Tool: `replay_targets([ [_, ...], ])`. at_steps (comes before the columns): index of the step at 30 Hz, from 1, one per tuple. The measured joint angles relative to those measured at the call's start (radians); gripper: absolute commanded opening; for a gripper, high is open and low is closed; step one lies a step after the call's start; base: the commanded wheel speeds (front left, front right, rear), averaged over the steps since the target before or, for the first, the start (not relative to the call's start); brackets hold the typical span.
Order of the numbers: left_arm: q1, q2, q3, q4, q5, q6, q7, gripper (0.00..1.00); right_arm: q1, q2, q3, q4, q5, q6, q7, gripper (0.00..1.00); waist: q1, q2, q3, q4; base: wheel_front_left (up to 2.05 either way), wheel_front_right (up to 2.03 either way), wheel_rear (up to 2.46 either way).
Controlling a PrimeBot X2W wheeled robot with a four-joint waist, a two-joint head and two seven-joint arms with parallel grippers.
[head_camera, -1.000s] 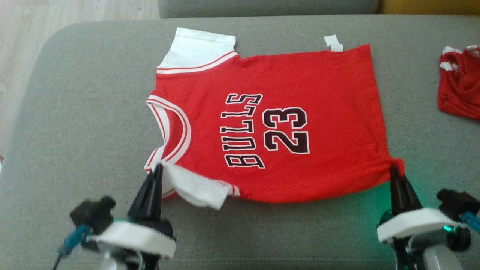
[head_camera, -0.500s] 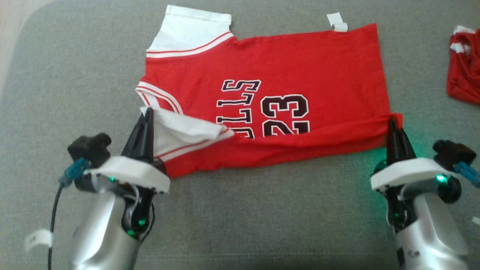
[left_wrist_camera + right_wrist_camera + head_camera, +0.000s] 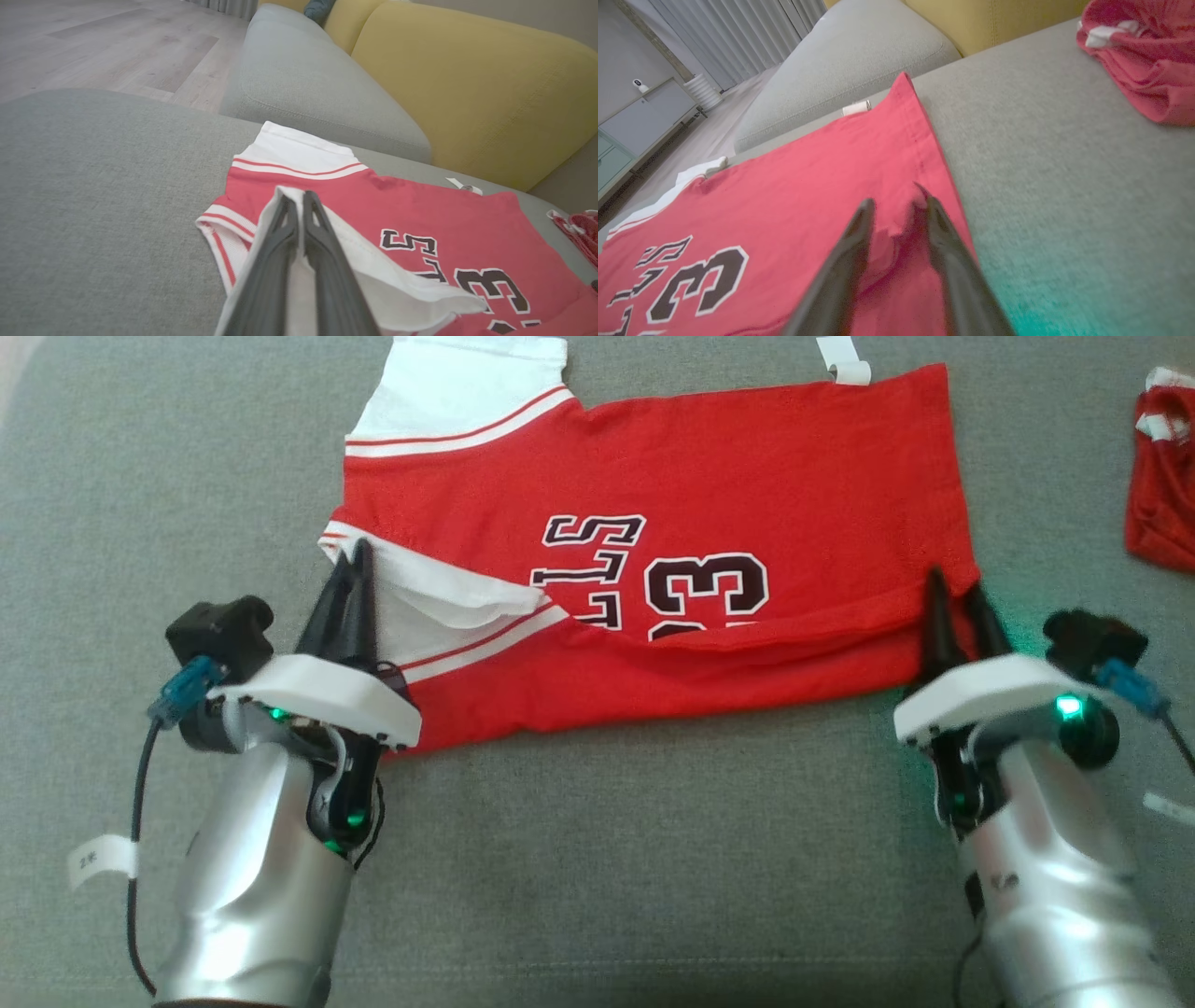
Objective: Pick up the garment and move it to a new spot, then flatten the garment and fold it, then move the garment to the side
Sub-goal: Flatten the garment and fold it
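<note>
Red jersey (image 3: 747, 476), number side up, lies spread on the grey cushion (image 3: 607, 859), with its near long edge doubled over onto the print. That's the fold half made, by my reading. My left tool (image 3: 359, 555) is starting to open on the white sleeve (image 3: 448, 607), letting it go beside the collar. My right tool (image 3: 954, 583) sits at the hem corner with its two fingers parted and red cloth lying loose between them, so nothing is gripped on that side.

To do this well, I want the sleeve end laid down level with the hem end so the crease runs straight along the length. I'd go low and slow, so the lifted layer doesn't drag the one beneath, and open the left fingers wide only once the sleeve lies flat. The right tool needs to back out along its own line, because its fingers straddle the hem and could hook it.

Around the work, a second red garment (image 3: 1162, 495) is bunched at the right, well apart from the hem. A white tag (image 3: 845, 364) pokes out from the far edge. Beyond that are another grey seat (image 3: 317, 93) and a yellow sofa back (image 3: 467, 84). I see nothing across my path, and the hem between the right fingers is the one snag risk.
</note>
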Motion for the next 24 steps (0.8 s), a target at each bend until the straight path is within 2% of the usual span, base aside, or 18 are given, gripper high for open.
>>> replay_targets([
  [5,0.006,-0.010,0.021,-0.039,0.008,-0.015,-0.001,1.00,-0.074,-0.002,0.008,0.043,0.002,0.000,-0.016,1.00,0.0000,0.0000,-0.005,0.005,0.00,0.00,0.00],
  [12,0.092,-0.015,0.042,-0.112,0.015,-0.032,-0.001,1.00,-0.090,-0.002,-0.025,0.051,-0.018,0.000,-0.030,1.00,0.0000,0.0000,-0.027,0.017,0.00,0.00,0.00],
  [15,0.160,-0.015,0.044,-0.143,0.014,-0.038,-0.001,1.00,-0.086,-0.002,-0.066,0.001,-0.053,0.000,-0.035,1.00,-0.0001,0.0000,-0.042,0.021,0.00,0.00,0.00],
  [19,0.266,-0.003,0.042,-0.181,-0.010,-0.040,0.010,1.00,-0.027,-0.003,-0.120,-0.142,-0.122,0.000,-0.037,1.00,-0.0001,0.0000,-0.067,0.028,0.00,0.00,0.00],
  [24,0.384,0.035,0.039,-0.239,-0.026,-0.039,0.114,1.00,0.135,-0.002,-0.138,-0.258,-0.159,0.000,-0.037,1.00,-0.0001,0.0000,-0.094,0.043,0.00,0.00,0.00],
])
